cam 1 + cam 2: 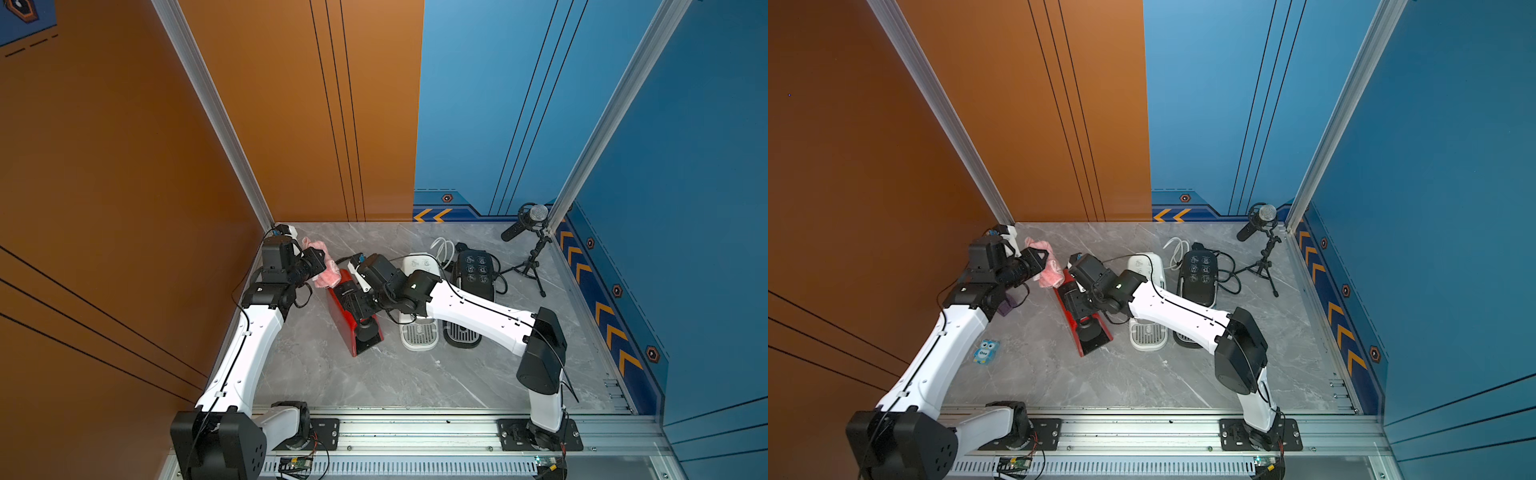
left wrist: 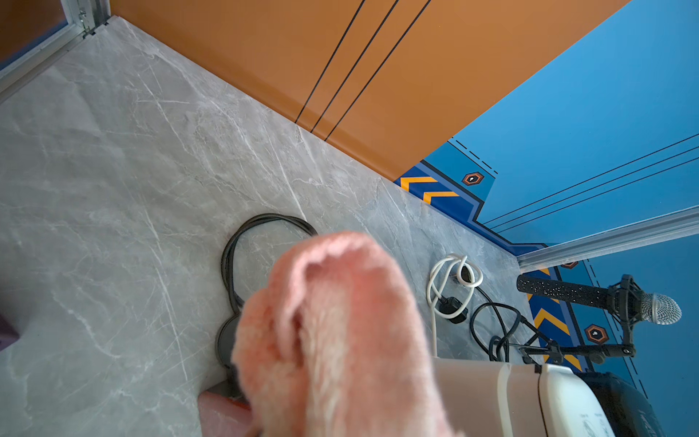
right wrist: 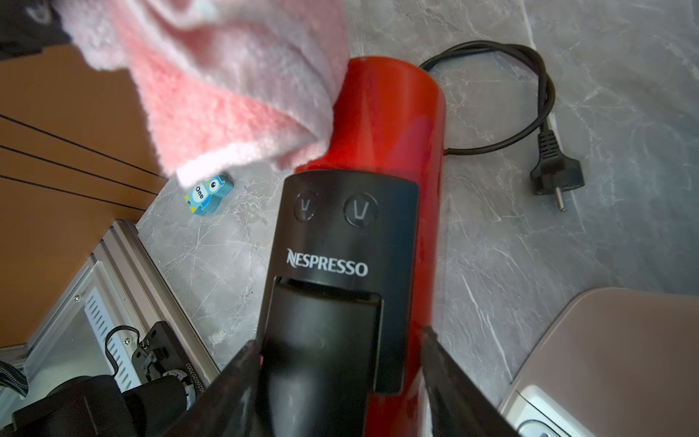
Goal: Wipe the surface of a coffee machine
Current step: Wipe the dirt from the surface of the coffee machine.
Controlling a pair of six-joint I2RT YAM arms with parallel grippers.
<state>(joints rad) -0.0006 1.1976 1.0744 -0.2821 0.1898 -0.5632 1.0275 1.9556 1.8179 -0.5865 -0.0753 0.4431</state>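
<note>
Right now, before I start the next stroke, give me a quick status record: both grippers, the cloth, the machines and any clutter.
left gripper: shut on the pink cloth
cloth contact: pink cloth lies against the rear top of the red coffee machine
right gripper: jaws astride the black front of the red coffee machine, apparently clamping it
other machines: white coffee machine and black coffee machine beside it, no gripper on them
clutter: blue owl block on the table by the left arm; microphone in the far corner
</note>
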